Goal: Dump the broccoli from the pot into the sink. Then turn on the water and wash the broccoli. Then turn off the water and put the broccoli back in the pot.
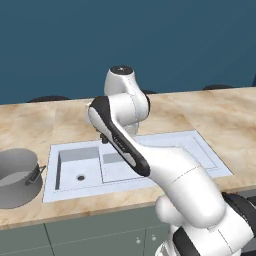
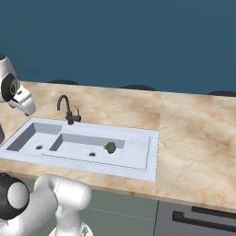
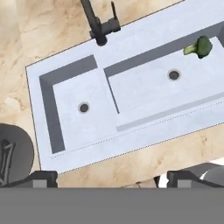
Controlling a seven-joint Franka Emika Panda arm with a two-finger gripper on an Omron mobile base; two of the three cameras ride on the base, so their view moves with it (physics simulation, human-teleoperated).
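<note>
— Left base view first?
— Shows the pot (image 1: 17, 176) upright on the marble counter (image 1: 60, 117), just beside the sink (image 1: 205, 150) on its narrow-basin side. Arm folded over the sink, hiding most of the wide basin.

— Anything in that pot?
— Looks bare inside, pale grey floor. Hard to be sure from this angle.

— Right base view?
— Gives the sink (image 2: 138, 173) whole, both basins and both drains. Broccoli (image 2: 110, 147) lying on the floor of the wide basin, near that basin's drain, well apart from the dark faucet (image 2: 68, 110) standing on the counter (image 2: 193, 138) behind the sink.

— And the hand view?
— Looks straight down over the sink (image 3: 37, 87). Broccoli (image 3: 199, 47) again in the wide basin, beside its drain, pale stalk pointing toward the drain. Faucet (image 3: 99, 26) at the top, pot (image 3: 15, 153) at the lower left edge.

— The gripper (image 3: 105, 178)?
— Two dark fingertips (image 3: 41, 178) set far apart at the bottom — spread wide, nothing between them, held high above the sink's near rim.
</note>
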